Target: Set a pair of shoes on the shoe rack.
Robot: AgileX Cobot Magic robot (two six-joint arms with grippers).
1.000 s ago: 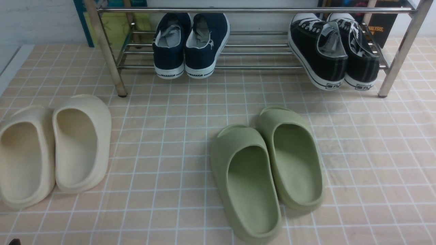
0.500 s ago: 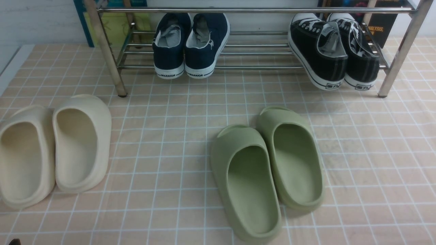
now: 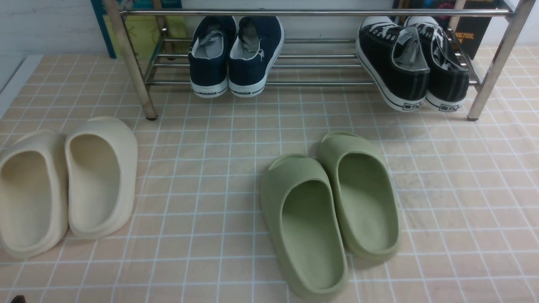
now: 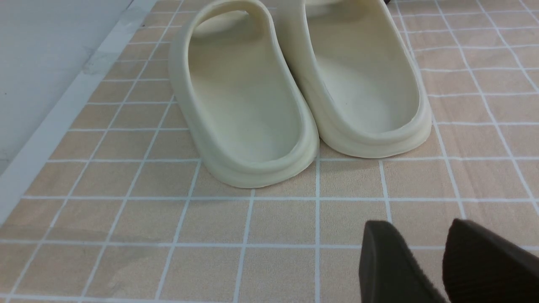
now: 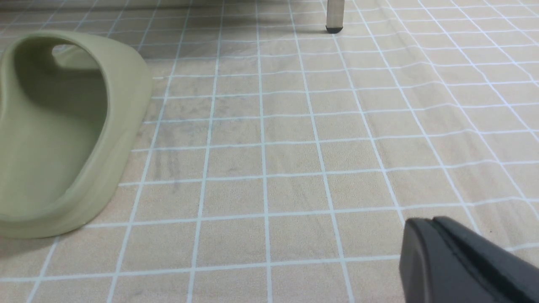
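Note:
The pair of shoes point(image 3: 410, 63), two black canvas sneakers with white laces and white-edged soles, rests on the lower bars of the shoe rack point(image 3: 320, 12) at its right end, heels toward me and hanging a little over the front bar. One rack leg point(image 5: 335, 17) shows far off in the right wrist view. My left gripper point(image 4: 417, 227) hovers low over the tiled floor, open, with nothing between its fingers, just behind the heels of the cream slippers point(image 4: 294, 88). My right gripper point(image 5: 429, 225) is shut and empty over bare tiles, beside a green slipper point(image 5: 59, 130).
A navy-blue pair of sneakers point(image 3: 233, 54) sits on the rack left of centre. Cream slippers point(image 3: 67, 185) lie on the floor at front left, green slippers point(image 3: 332, 210) at front centre. Books point(image 3: 471, 29) stand behind the rack. A pale floor edge point(image 4: 50, 126) borders the tiles.

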